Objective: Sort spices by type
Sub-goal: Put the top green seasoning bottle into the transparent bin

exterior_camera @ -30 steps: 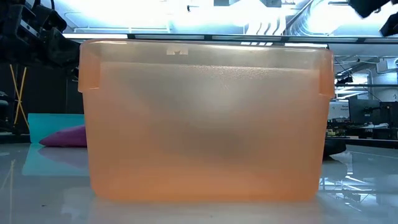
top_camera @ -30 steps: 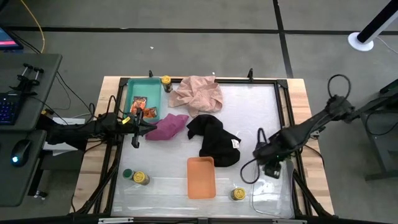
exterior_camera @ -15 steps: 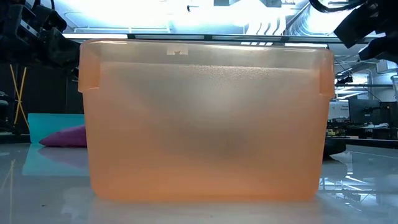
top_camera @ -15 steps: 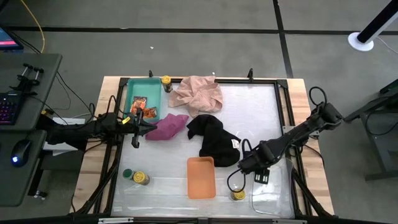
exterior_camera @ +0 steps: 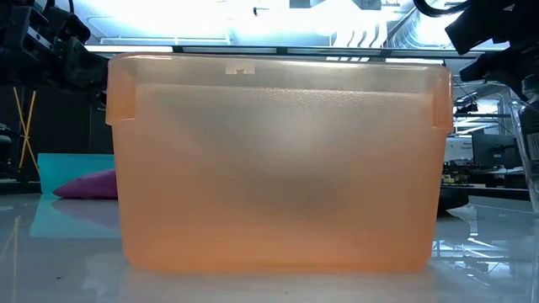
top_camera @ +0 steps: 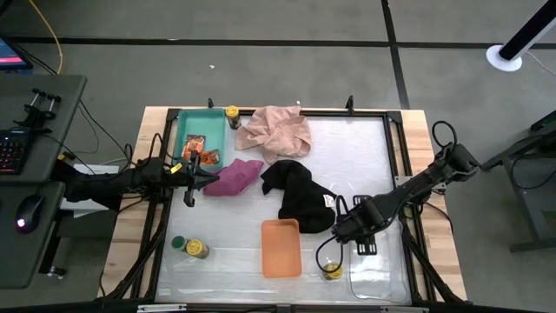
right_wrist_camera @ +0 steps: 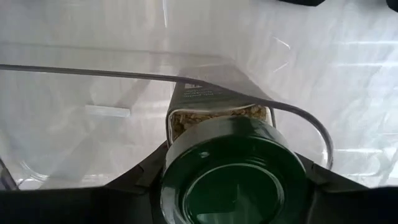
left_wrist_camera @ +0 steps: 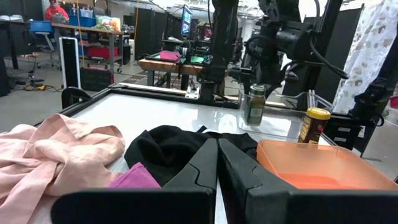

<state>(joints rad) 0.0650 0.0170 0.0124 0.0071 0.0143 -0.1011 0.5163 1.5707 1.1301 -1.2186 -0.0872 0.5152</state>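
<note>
A green-lidded jar (right_wrist_camera: 233, 171) is grasped upright by the right gripper (top_camera: 347, 228) above the clear tray (right_wrist_camera: 93, 112); the left gripper (top_camera: 193, 178) is clenched. Three yellow-lidded jars and two green-lidded jars are seen.

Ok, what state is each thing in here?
Right pincer: shut on the green-lidded glass spice jar, at the clear plastic tray.
Left pincer: shut, empty.
Orange plastic tray: empty.
Teal plastic tray: holds orange-red flat packets.
Yellow-lidded round jar beside the clear tray: upright, lid on.
</note>
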